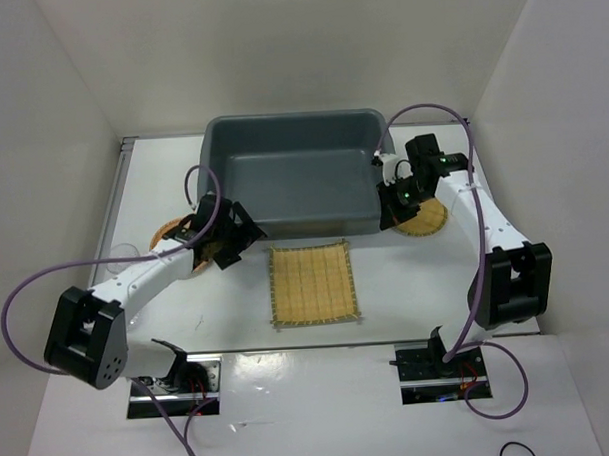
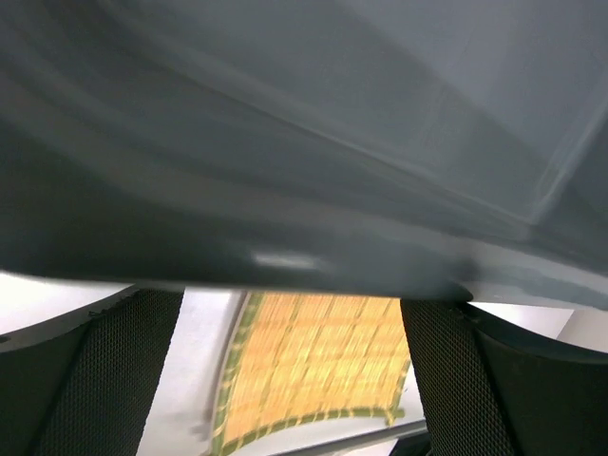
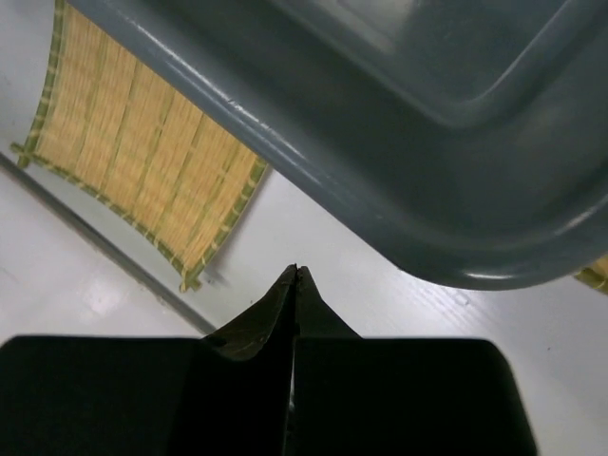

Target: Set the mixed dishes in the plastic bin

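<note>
Grey plastic bin (image 1: 293, 183) sits at the far middle of the white table (image 1: 407, 294). The left gripper (image 1: 232, 237), fingers apart and holding nothing, is at the bin's near-left corner, facing its rim. The right gripper (image 1: 392, 207), fingers pressed together on nothing, is at the bin's near-right corner. The square yellow mat (image 1: 312, 285) lies flat just in front of the bin. The round orange-brown mat (image 1: 168, 231) lies left of the bin, the round yellow mat (image 1: 431, 222) right.

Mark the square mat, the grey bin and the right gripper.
square yellow mat (image 1: 312, 285), top view, centre of weave.
grey bin (image 1: 293, 183), top view, bare inside floor.
right gripper (image 3: 295, 275), right wrist view, shut fingertips.
</note>
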You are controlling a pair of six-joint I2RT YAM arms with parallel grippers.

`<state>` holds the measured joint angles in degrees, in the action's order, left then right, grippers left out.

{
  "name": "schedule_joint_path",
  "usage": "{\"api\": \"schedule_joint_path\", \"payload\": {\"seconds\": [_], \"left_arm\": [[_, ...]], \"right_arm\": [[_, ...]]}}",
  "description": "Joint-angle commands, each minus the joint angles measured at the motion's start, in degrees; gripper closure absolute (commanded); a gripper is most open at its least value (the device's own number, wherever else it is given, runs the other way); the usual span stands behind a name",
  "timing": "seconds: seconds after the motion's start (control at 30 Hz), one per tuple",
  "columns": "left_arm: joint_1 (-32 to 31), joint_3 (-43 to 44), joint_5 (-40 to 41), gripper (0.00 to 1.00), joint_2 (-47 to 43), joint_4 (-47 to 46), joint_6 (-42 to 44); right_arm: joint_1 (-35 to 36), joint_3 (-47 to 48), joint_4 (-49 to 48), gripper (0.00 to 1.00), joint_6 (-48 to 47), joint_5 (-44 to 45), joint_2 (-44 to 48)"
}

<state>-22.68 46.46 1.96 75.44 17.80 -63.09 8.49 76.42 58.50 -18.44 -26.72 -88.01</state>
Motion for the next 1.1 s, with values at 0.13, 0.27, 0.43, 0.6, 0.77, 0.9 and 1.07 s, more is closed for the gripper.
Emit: {"api": "schedule_joint_path", "payload": {"seconds": [0.13, 0.27, 0.43, 0.6, 0.77, 0.9, 1.07], "left_arm": [[2.90, 9.78, 1.03, 0.00, 10.50, -1.63, 3.59], [2.90, 14.08, 0.50, 0.00, 14.99, -1.63, 4.12], [2.90, 16.12, -0.64, 0.00, 17.81, -2.16, 4.12], [2.90, 18.58, -1.87, 0.00, 20.88, -2.16, 5.35], [2.90, 21.74, -2.48, 0.00, 20.89, -1.64, 7.18], [1.68, 21.66, -1.26, 0.00, 17.65, -1.02, 8.86], [-1.22, 14.20, -4.41, 0.00, 8.18, -0.49, 9.65]], "right_arm": [[0.39, 2.94, -7.95, 1.00, 4.54, 1.14, -4.35], [0.39, 4.08, -10.42, 1.00, 5.69, 0.62, -6.56], [0.39, 6.27, -15.24, 1.00, 8.59, 3.86, -10.59], [0.39, 11.72, -17.19, 1.00, 10.00, 8.26, -15.61], [0.39, 17.27, -17.19, 1.00, 10.00, 10.46, -18.43], [0.39, 14.21, -15.79, 1.00, 10.00, 7.31, -12.83], [0.39, 5.77, -12.72, 0.66, 6.93, -0.87, -2.01]]}}
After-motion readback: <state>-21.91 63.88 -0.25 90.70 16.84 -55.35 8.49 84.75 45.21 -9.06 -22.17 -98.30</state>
